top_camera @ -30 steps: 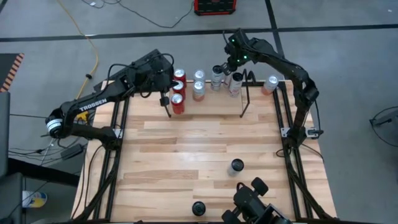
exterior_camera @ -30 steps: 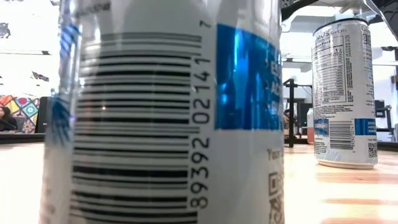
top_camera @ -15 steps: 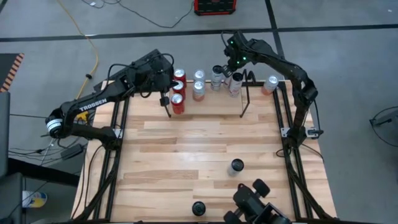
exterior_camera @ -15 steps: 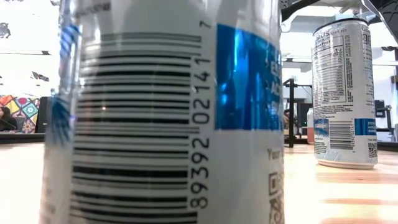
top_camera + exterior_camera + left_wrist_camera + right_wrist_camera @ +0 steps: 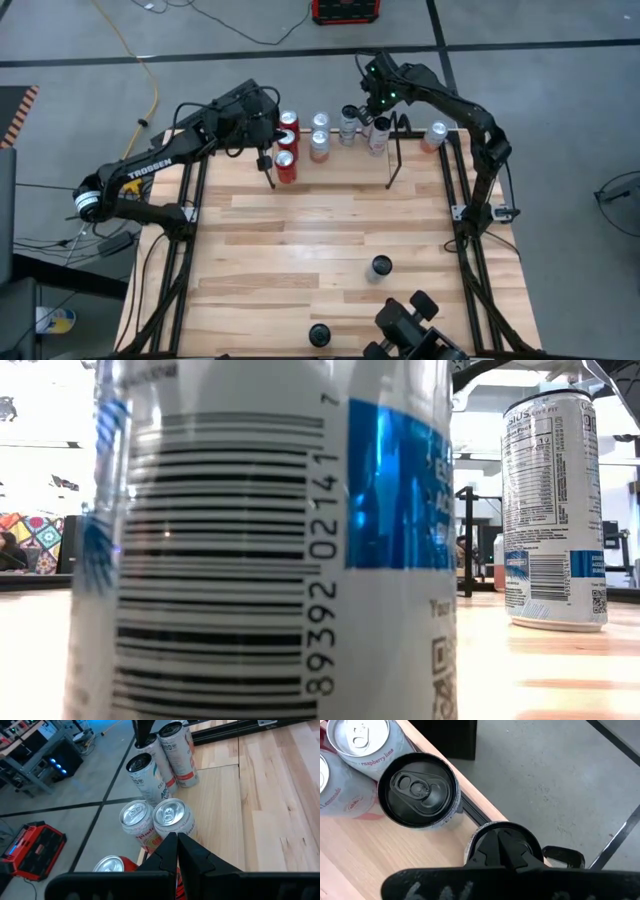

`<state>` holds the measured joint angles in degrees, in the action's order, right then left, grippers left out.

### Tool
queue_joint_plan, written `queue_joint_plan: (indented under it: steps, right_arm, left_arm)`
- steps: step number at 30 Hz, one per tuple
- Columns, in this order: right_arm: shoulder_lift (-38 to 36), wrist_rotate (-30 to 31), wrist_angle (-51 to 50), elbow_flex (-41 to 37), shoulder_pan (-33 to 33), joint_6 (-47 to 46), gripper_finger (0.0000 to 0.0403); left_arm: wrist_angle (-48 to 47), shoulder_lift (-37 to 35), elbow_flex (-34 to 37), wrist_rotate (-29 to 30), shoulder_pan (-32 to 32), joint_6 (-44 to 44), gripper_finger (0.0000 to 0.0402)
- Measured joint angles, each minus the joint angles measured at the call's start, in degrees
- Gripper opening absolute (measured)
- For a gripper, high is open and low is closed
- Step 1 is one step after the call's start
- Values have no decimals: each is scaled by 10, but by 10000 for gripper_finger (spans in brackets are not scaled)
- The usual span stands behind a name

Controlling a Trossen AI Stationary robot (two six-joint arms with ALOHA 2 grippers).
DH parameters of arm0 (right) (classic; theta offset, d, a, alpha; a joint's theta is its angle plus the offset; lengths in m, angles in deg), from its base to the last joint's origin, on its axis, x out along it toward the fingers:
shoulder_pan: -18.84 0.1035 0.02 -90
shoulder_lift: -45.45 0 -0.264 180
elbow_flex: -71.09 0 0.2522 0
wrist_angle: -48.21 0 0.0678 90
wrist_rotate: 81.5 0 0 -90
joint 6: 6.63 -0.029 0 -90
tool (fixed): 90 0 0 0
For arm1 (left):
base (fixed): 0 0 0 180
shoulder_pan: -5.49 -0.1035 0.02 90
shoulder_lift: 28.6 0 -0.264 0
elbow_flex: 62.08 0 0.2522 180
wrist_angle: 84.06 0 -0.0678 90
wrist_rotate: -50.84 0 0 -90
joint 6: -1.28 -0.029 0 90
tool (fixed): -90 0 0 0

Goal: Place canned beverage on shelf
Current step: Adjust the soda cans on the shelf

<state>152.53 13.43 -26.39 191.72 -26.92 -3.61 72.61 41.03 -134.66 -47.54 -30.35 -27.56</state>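
Two closed grippers at the table's (image 5: 330,250) far edge: left gripper (image 5: 268,128) beside red cans (image 5: 285,165), right gripper (image 5: 368,108) over black-topped can (image 5: 501,836).

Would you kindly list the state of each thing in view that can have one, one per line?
Left tool: shut, empty, above the red cans.
Right tool: shut, over a black-topped can.
Shelf: upright at the table's far edge, cans standing between its ends.
Red cans: upright, in a row at the shelf's left end.
Two black-topped cans: upright, on the near table, off the shelf.
Can by the right rail: upright, outside the shelf.
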Motion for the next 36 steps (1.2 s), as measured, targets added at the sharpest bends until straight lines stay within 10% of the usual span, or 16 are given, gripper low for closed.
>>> queue_joint_plan:
  steps: [36]
  right_arm:
    - [-93,8,-63,-3,28,-29,0]
  left_arm:
    - [5,0,0,8,0,-19,0]
